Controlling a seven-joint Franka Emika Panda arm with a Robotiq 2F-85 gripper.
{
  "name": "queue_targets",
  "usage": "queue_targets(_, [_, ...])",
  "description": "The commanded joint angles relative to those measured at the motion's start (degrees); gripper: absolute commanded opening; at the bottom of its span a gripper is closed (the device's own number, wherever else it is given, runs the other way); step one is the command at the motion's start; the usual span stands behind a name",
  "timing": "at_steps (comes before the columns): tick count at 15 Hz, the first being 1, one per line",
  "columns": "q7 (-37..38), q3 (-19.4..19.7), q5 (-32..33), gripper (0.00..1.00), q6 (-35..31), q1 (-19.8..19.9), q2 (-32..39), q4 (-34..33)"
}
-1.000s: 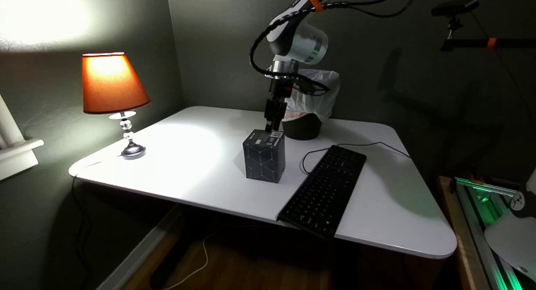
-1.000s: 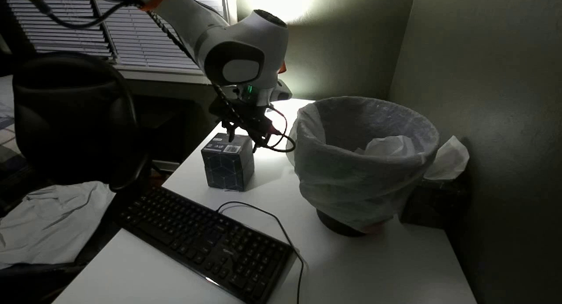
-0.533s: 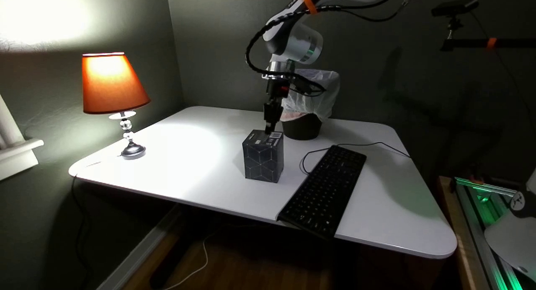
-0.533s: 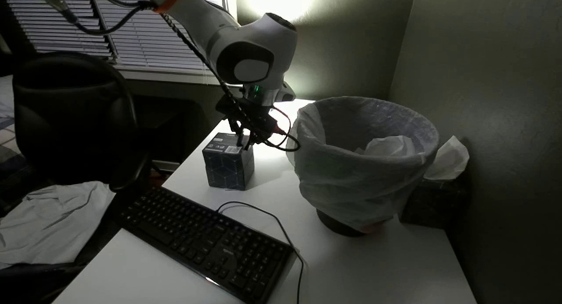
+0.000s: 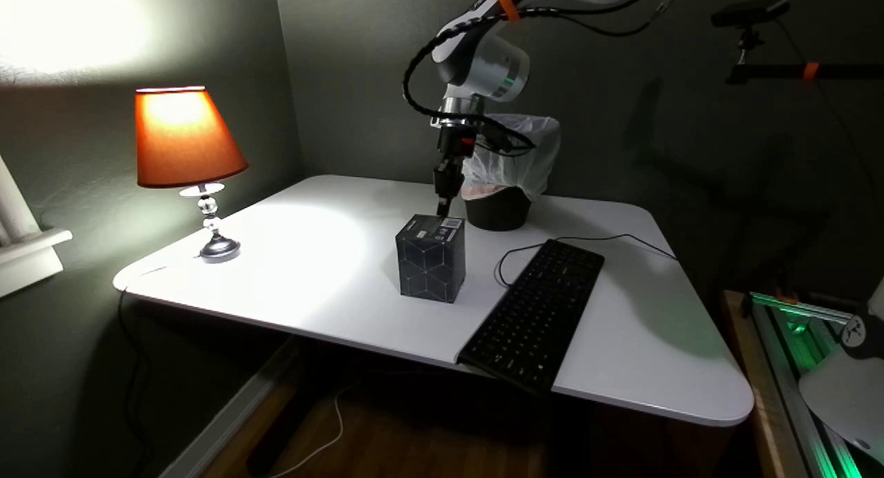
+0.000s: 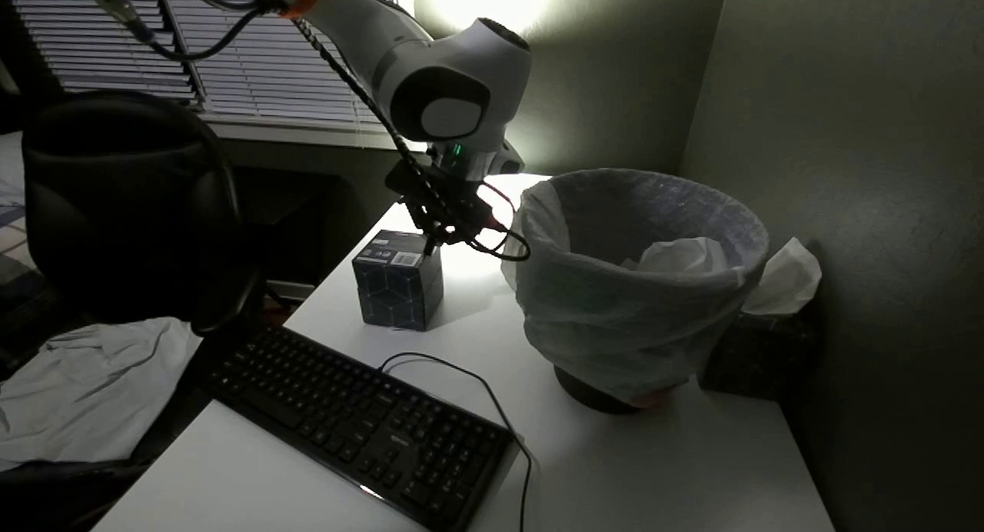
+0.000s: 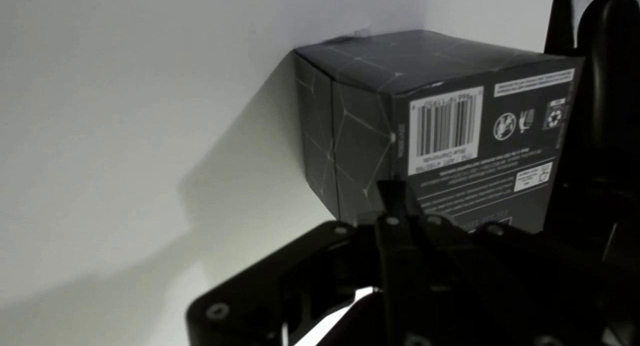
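Exterior views both show a white desk (image 5: 656, 354) with a lined bin (image 6: 603, 317) standing near its wall-side edge and a black keyboard (image 5: 535, 316) jutting over the opposite edge. Between those edges, well in from every corner, a dark patterned box (image 5: 431, 260) rests flat on the desk. Above the box's top, on its side toward the wall-side edge, hangs the gripper (image 7: 404, 198), pinched narrow; whether it touches the box I cannot tell.
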State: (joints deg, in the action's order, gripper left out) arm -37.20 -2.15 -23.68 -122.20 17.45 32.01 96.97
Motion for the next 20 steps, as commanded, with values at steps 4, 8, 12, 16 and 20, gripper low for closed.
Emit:
queue_targets(4, [-0.7,-0.6,0.0,0.00,-0.3,-0.1,-0.8,0.9])
queue_targets(8, [-0.6,-0.7,1.1,0.00,-1.5,-1.2,-2.4,2.7])
queue_targets(12, [0.2,-0.4,2.1,0.00,-3.5,-2.7,-3.8,4.5])
queue_targets(16, [2.8,-0.7,-1.0,0.33,-3.6,-2.0,-6.2,7.5])
queue_targets(20, [5.6,-0.7,-6.8,0.64,-7.1,-1.1,-9.2,12.5])
